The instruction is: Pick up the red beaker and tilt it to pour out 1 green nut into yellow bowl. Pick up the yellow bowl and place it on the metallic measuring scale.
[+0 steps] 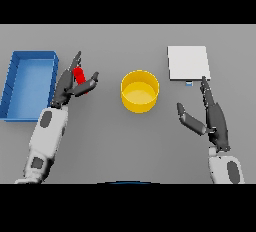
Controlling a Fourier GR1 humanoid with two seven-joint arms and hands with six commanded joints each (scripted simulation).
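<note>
A small red beaker stands left of centre, between the fingers and thumb of my left hand. That hand is open, its fingers straight along the left of the beaker and its thumb reaching across to the right of it. The yellow bowl sits in the middle of the table; I cannot make out a nut inside it. The metallic measuring scale is a pale square plate at the back right. My right hand rests open in front of the scale, fingers pointing toward it, thumb spread to the left.
A blue tray lies along the left side, just beside my left arm. Grey table surface stretches in front of the bowl and between my two arms.
</note>
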